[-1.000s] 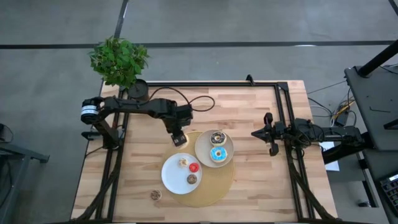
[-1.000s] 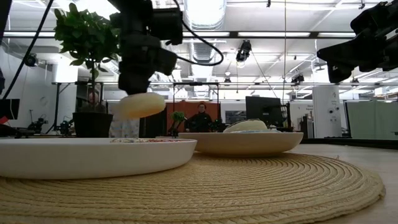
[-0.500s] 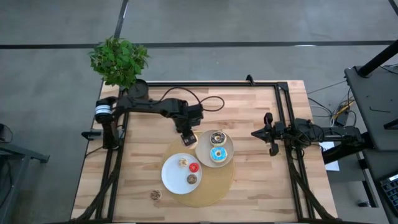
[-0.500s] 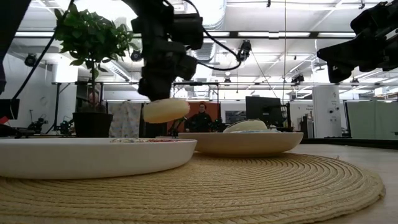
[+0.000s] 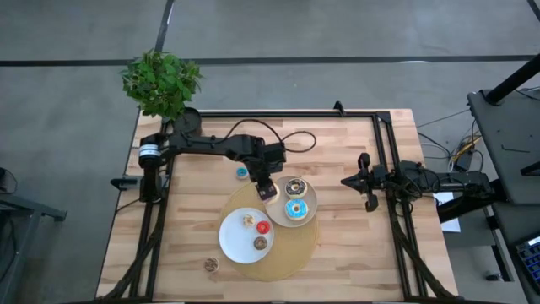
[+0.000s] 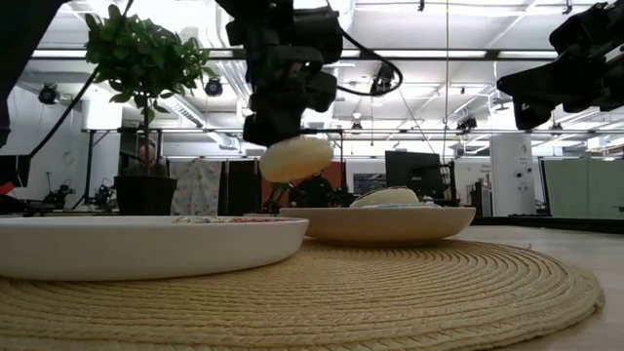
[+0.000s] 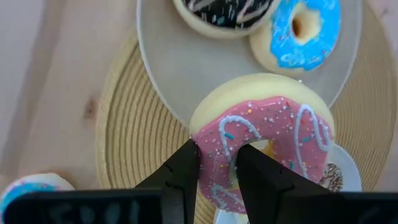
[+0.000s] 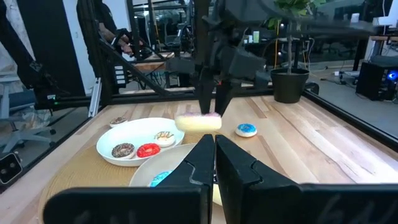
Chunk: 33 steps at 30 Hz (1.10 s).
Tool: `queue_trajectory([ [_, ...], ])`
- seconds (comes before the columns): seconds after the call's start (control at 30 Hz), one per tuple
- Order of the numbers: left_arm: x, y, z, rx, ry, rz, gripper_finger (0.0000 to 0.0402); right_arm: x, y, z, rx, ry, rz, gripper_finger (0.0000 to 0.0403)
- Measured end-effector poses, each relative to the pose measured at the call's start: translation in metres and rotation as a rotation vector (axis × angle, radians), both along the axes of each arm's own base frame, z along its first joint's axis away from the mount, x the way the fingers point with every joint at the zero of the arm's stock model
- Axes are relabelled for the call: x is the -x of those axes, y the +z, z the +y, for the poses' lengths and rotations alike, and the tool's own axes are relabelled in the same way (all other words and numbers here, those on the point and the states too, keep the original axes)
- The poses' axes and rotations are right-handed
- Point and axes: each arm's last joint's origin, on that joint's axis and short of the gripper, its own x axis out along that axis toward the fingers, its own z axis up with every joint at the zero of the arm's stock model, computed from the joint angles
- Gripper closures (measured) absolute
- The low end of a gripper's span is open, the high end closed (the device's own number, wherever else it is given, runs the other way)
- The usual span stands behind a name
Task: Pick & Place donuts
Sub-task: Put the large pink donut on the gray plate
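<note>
Near the centre of the high view, the left gripper [image 5: 268,191] hangs above the left rim of the beige plate [image 5: 276,205], clear of the counter [image 5: 354,253]. Its fingers [image 7: 184,168] are partly closed, pinching one side of the ring of a pink-frosted donut [image 7: 266,143]: one finger sits on the outer edge, the other in the hole. In the low view this donut [image 6: 295,157] is plainly raised, above the plate's rim and touching nothing below.

On the beige plate lie a chocolate donut [image 5: 294,187] toward the upper part of the frame and a blue-frosted donut [image 5: 294,209] just below it, the two close together.

The white plate [image 5: 229,241], lower left of the beige one, holds three mini donuts: a cream one [image 5: 248,220], a red one [image 5: 263,227] and a brown one [image 5: 260,243]. Both plates rest on a round woven mat [image 5: 291,257].

A mini blue donut [image 5: 242,172] lies on the bare counter above the mat, left of the left gripper. Another small brown donut [image 5: 211,264] lies on the counter at lower left, off the mat.

The right gripper [image 5: 366,183] waits at centre right, well apart from the plates, fingers [image 8: 235,163] pressed together and holding nothing.

A potted plant [image 5: 161,84] stands at the counter's upper left corner.
</note>
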Motion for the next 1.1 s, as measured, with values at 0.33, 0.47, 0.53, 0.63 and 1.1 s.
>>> queue_trajectory([
  [0.33,-0.002,-0.003,-0.005,0.039,0.106,0.03,0.0323,0.0,0.0,0.0,0.004,0.0,0.0,0.0394],
  [0.47,-0.002,-0.003,-0.004,0.084,0.236,0.053,0.0323,0.0,0.0,0.0,0.0,0.0,0.0,0.0394],
  [0.53,-0.003,-0.003,-0.004,0.1,0.28,0.058,0.0323,0.0,0.0,0.0,0.004,0.0,0.0,0.0394],
  [0.63,-0.005,-0.002,-0.004,0.114,0.318,0.043,0.0323,0.0,0.0,0.0,0.001,0.0,0.0,0.0394],
  [1.1,-0.017,0.001,-0.011,0.167,0.399,-0.05,0.0323,0.0,0.0,0.0,0.001,0.0,0.0,0.0394],
])
